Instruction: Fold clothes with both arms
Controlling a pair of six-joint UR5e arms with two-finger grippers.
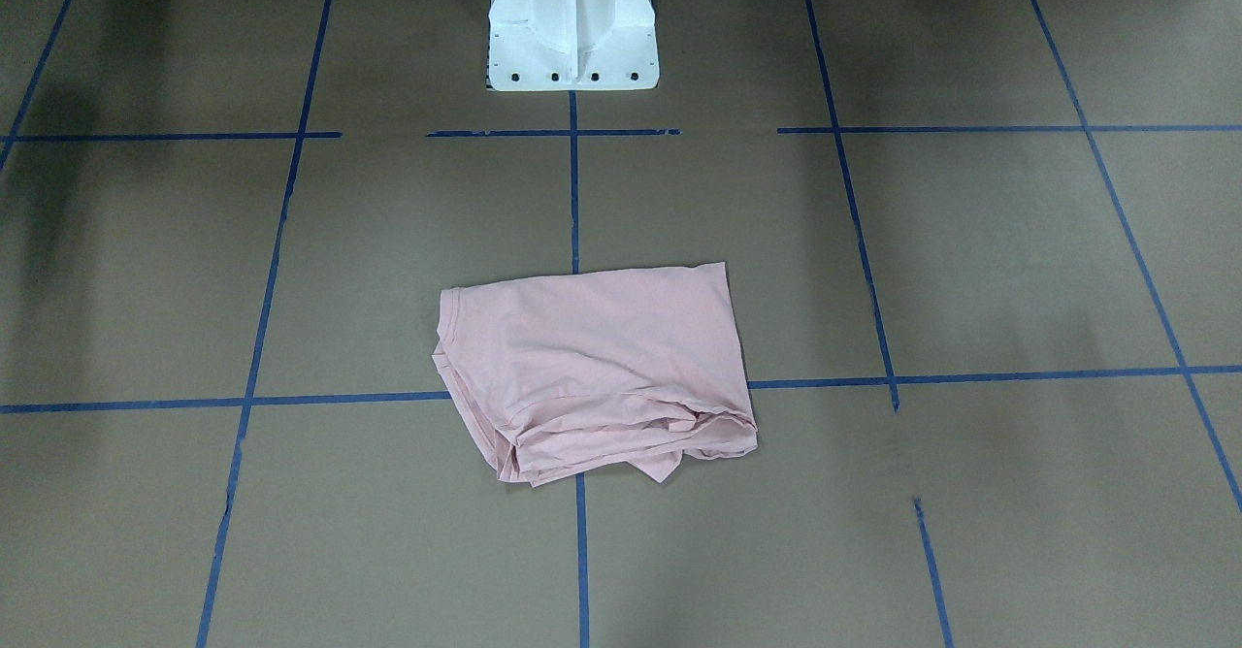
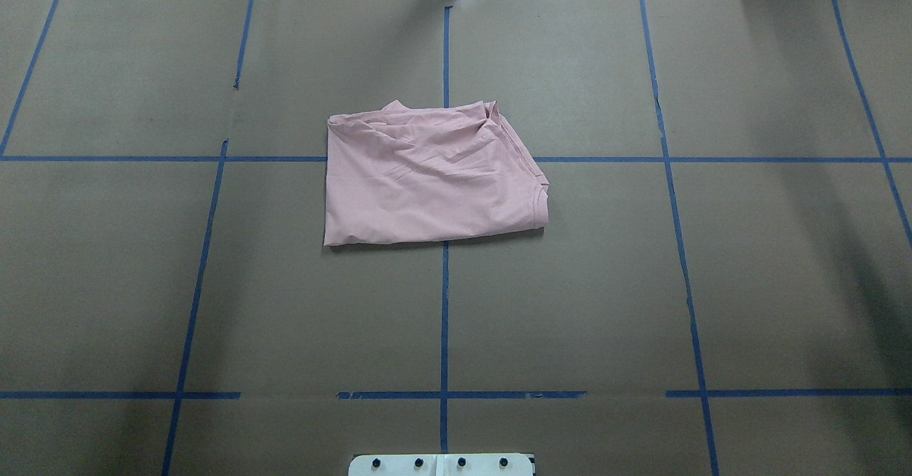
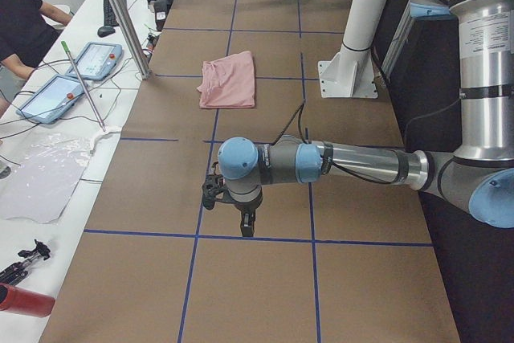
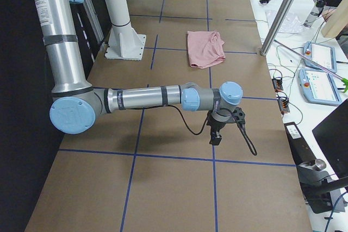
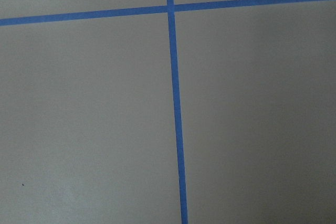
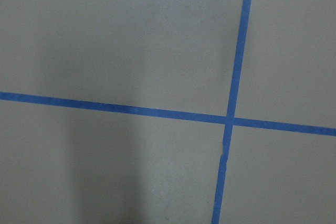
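One folded pink T-shirt (image 2: 427, 177) is seen on one table (image 2: 142, 283) — two grippers, left gripper (image 3: 246, 226) and right gripper (image 4: 215, 137) (openness cannot be told), are poised well apart from it.

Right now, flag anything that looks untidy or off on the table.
The pink T-shirt is folded unevenly: its layers bunch and splay along the edge farthest from the white pedestal, with a corner poking out. Nothing else stands out.

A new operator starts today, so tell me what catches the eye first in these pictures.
The pale pink T-shirt stands out, lying roughly folded on the brown table across the centre blue tape line. Neither gripper is near it: the left gripper and the right gripper hang over bare table towards opposite ends.
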